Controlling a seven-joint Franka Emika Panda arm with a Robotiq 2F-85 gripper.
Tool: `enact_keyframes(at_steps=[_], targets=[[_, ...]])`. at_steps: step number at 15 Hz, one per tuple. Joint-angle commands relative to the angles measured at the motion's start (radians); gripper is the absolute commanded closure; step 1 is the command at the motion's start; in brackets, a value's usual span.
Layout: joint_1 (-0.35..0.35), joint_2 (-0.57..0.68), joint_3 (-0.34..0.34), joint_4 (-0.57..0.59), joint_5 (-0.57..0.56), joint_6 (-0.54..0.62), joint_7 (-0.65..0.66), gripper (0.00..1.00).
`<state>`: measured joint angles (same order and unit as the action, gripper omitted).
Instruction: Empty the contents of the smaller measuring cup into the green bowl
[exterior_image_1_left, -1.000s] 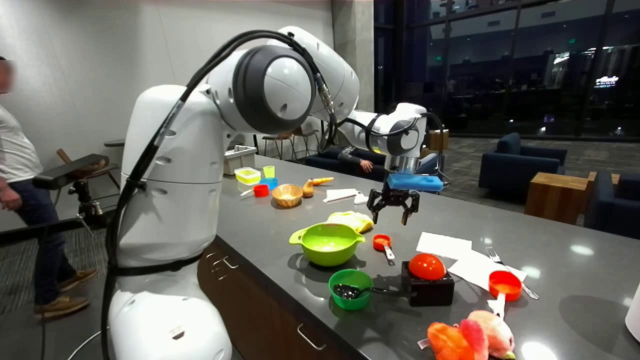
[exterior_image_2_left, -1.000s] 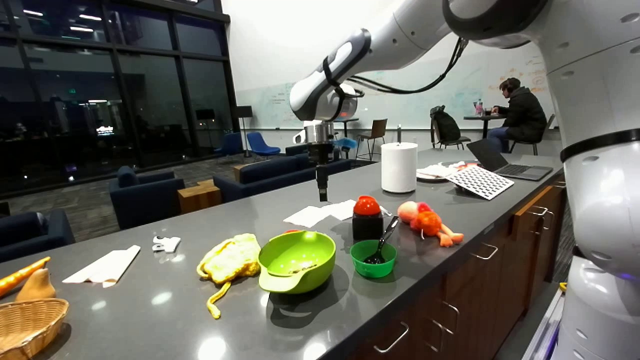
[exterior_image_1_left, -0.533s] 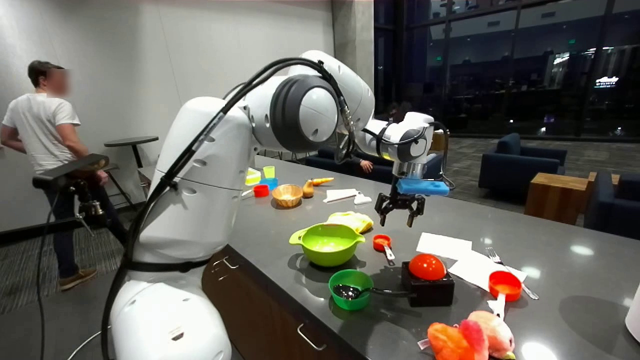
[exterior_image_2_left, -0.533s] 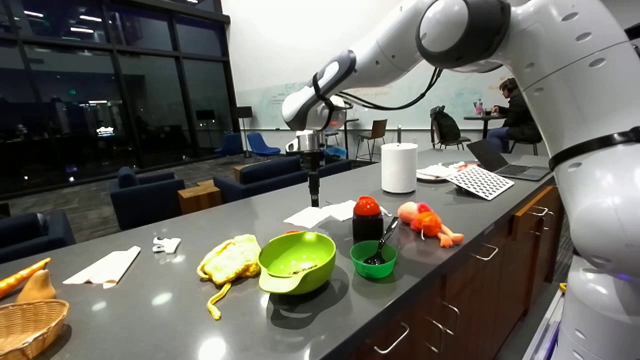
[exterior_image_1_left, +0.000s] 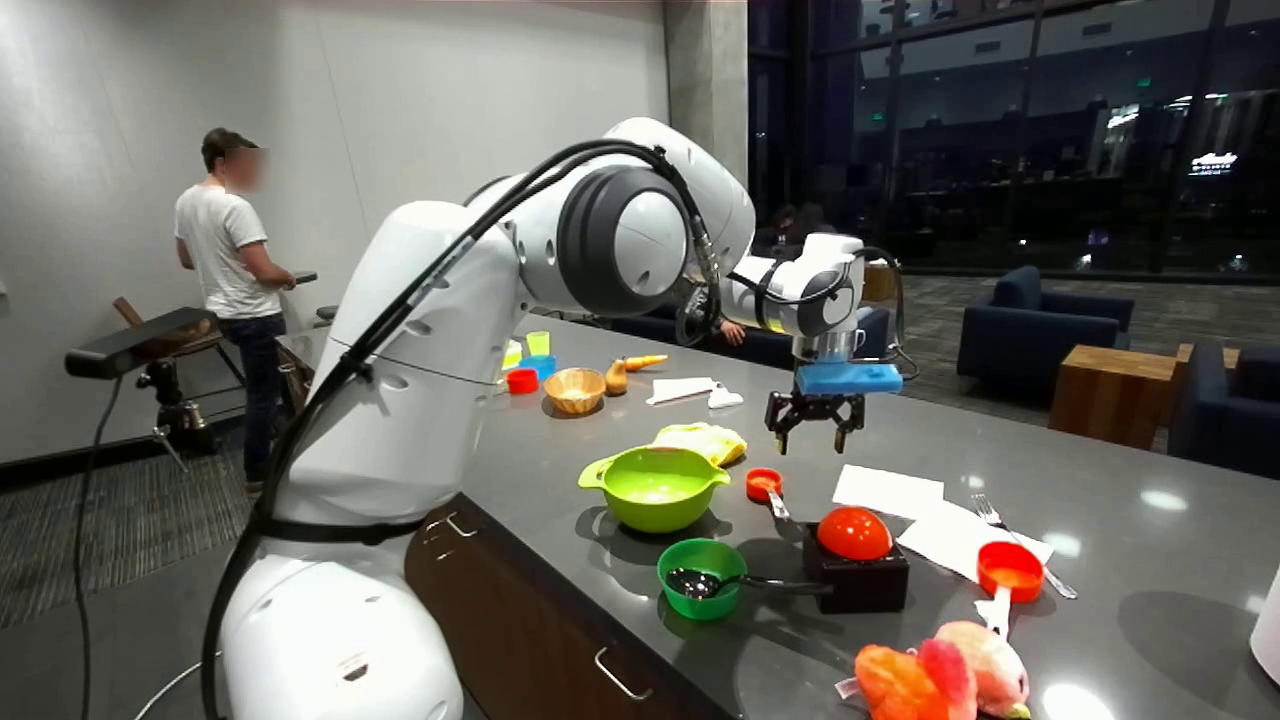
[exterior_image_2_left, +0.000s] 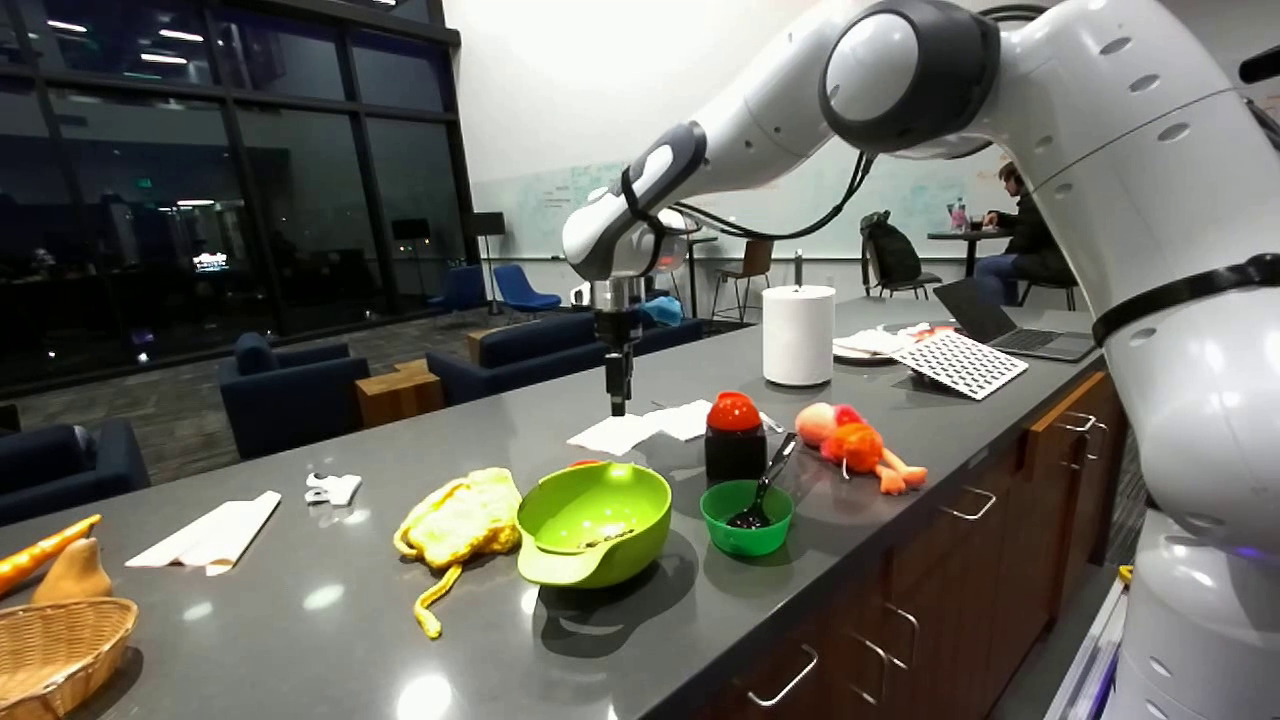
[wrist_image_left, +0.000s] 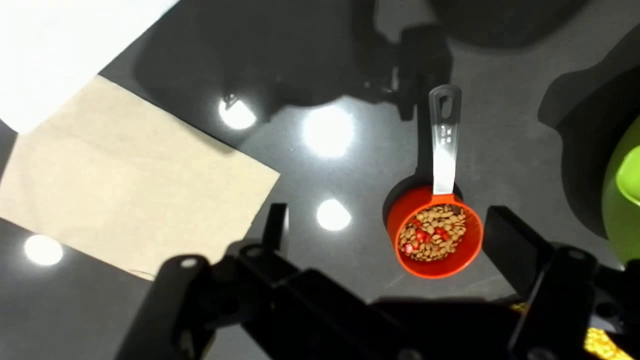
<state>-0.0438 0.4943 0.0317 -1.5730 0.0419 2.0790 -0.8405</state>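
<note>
A small red measuring cup (wrist_image_left: 460, 255) holding brown and red bits (wrist_image_left: 432, 235) is sitting upright near a wide lime-green bowl (exterior_image_1_left: 653, 510).

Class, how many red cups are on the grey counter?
3: the smaller measuring cup beside the lime-green bowl, the larger measuring cup by the fork, and a red cup near the wicker basket. The robot arm may hide others.

Exterior view: small cup (exterior_image_2_left: 585, 463) mostly hidden behind lime bowl (exterior_image_2_left: 592, 508); basket (exterior_image_2_left: 88, 658) cropped left. Wrist view: bowl cropped right.
</note>
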Motion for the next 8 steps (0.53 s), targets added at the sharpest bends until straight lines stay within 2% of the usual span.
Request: enact_keyframes(at_steps=[1, 8], targets=[[0.006, -0.050, 0.002, -0.075, -0.049, 0.048, 0.092, 0.00], [0.011, -0.128, 0.024, -0.235, -0.064, 0.113, 0.186, 0.00]])
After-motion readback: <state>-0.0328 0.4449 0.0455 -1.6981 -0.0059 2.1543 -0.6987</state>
